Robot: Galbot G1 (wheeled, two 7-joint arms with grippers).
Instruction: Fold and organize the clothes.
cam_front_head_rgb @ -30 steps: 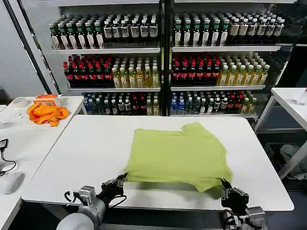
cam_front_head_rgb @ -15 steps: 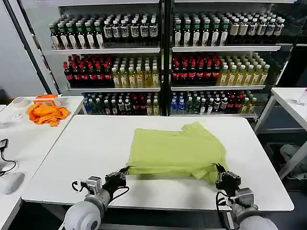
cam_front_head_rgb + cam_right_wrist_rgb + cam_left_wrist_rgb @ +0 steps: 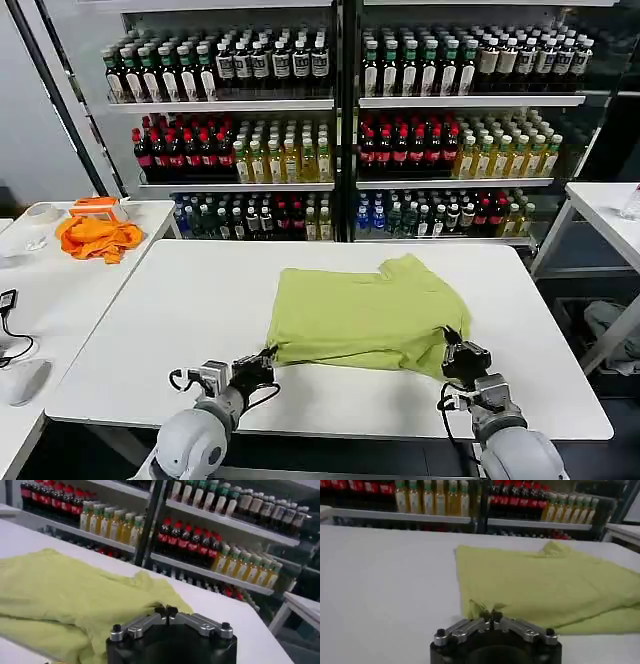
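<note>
Now both claws pinch the near hem of the lime T-shirt (image 3: 365,315) on the white worktop (image 3: 150,340): left claw (image 3: 262,362) and right claw (image 3: 452,352) should let go of it, keeping the fold square

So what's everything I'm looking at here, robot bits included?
T-shirt: one, yellow-green, partly folded, near the front of the middle table.
Middle table: one, white, straight ahead of the robot.
Orange cloth: one, bright orange, bunched on the side table to the robot's left.
Side table: one, white, on the robot's left.
Bottles: many, with dark, red, yellow and clear contents, in rows on the shelves behind the tables.
Far table: one, white, on the robot's right.
Left gripper: one, black and silver, shut on the T-shirt's near left corner.
Right gripper: one, black and silver, shut on the T-shirt's near right corner.
</note>
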